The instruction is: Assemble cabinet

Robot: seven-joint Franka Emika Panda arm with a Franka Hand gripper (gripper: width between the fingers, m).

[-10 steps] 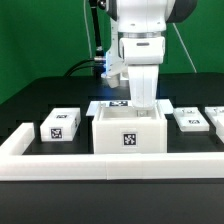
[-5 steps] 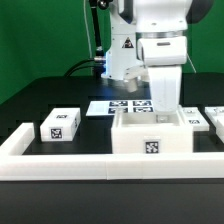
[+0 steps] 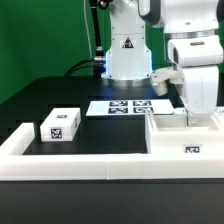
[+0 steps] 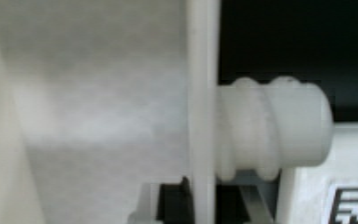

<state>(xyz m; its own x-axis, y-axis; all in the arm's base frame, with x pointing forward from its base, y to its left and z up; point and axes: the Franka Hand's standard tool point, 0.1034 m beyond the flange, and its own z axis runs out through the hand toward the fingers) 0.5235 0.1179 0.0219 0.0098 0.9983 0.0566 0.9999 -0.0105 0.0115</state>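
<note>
The cabinet box [image 3: 186,140], a large white open box with a tag on its front, stands at the exterior view's right, right behind the front rail. My gripper [image 3: 198,112] reaches down into it from above and is shut on its wall. In the wrist view the box's white wall [image 4: 105,100] fills most of the picture, and the dark fingers [image 4: 172,205] of my gripper [image 4: 201,205] clamp its edge. A round ribbed white knob [image 4: 274,120] sticks out beside the wall. A small white tagged box [image 3: 60,124] lies at the exterior view's left.
The long low white L-shaped rail [image 3: 70,166] runs along the front and up the left side. The marker board [image 3: 124,106] lies flat at the back middle, in front of the arm's base [image 3: 128,55]. The cabinet box hides whatever lies behind it on the right.
My gripper has slid the cabinet box from the middle to the exterior view's right along the front rail. The box now covers the small parts that showed at the right.
</note>
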